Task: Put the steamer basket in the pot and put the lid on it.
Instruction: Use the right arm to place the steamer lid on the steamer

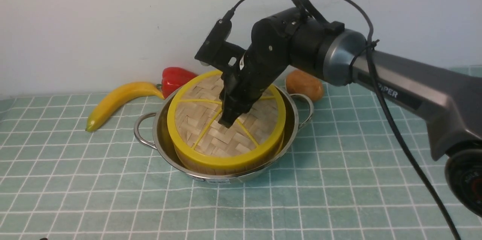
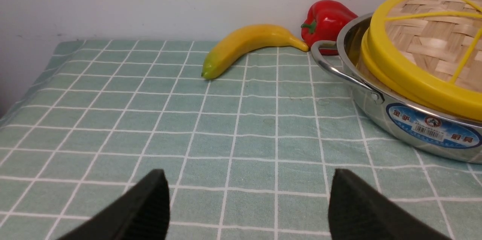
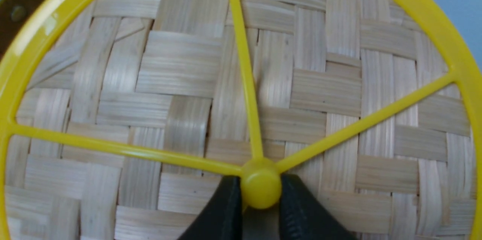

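Note:
The shiny steel pot (image 1: pixel 162 145) stands mid-table with the bamboo steamer basket (image 1: pixel 199 167) inside it; the basket's contents are hidden. The woven lid (image 1: pixel 199 130) with a yellow rim and spokes lies over the basket, tilted a little toward the front. My right gripper (image 1: pixel 228 121) reaches down onto the lid's centre. In the right wrist view it (image 3: pixel 261 194) is shut on the lid's yellow hub (image 3: pixel 261 181). My left gripper (image 2: pixel 248 174) hangs open over bare cloth, off to the side of the pot (image 2: pixel 380 113) and lid (image 2: pixel 425 44), holding nothing. It is outside the front view.
Behind the pot, by the wall, lie a banana (image 1: pixel 116 100), a red pepper (image 1: pixel 177 78) and a brown potato-like thing (image 1: pixel 305 85). A green checked cloth (image 1: pixel 339 179) covers the table. The right arm (image 1: pixel 395 81) stretches in from the right.

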